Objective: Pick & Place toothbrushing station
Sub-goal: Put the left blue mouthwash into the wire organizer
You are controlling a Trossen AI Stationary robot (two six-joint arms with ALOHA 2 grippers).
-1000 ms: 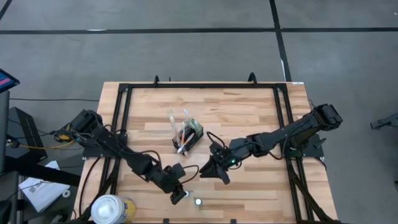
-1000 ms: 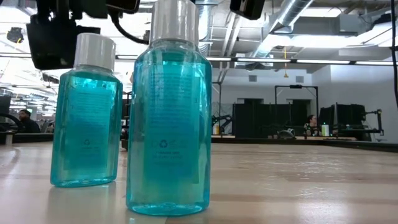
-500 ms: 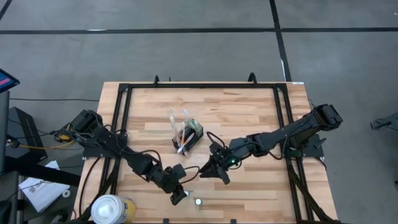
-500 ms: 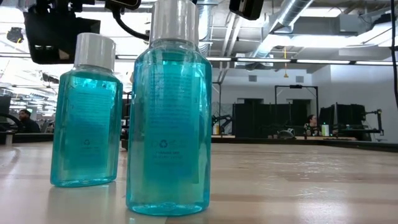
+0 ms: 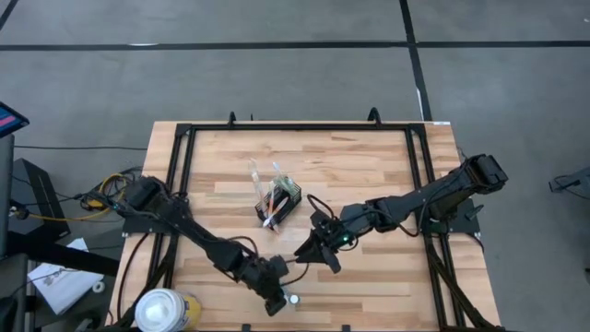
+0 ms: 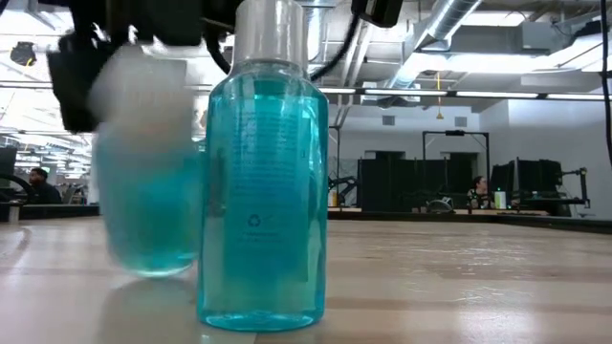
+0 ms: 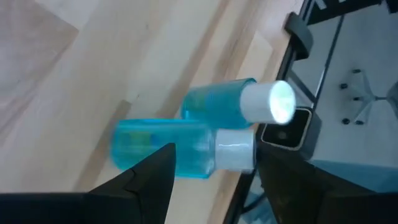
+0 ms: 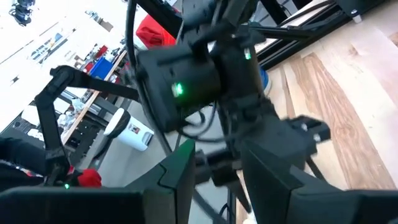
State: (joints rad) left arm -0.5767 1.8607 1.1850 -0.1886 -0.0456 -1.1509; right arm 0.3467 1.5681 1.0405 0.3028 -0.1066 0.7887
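The black wire-mesh holder (image 5: pixel 281 207) stands on its base at the table's middle. White toothbrushes (image 5: pixel 267 192) stick up out of it. Two blue bottles with white caps stand near the table's near edge. One (image 6: pixel 263 182) shows sharp and upright. The other (image 6: pixel 148 191) is blurred under my left gripper (image 5: pixel 277 300). That gripper is open, and its fingers stand on either side of this bottle (image 7: pixel 165 149). My right gripper (image 5: pixel 307 251) hangs open above the table right of the holder, with nothing between its fingers. My left gripper comes slanting down from the table's far left over the blurred bottle, its open fingers (image 7: pixel 149 180) flanking the bottle's cap end (image 7: pixel 235 149). The bottle shows tipped, its base shifted along the table. Which finger touches it is hidden by the blur.
A large white-and-yellow round container (image 5: pixel 166 311) stands at the near left corner. Black frame rails (image 5: pixel 180 184) run along the table's sides and far edge. People sit in the room beyond the table's far edge (image 6: pixel 478 191).
My left gripper has gone down and toward the table's near edge, coming over the left bottle. That bottle has tipped, its base shifting toward the other bottle and its cap leaning away from it. The other bottle has kept its place.
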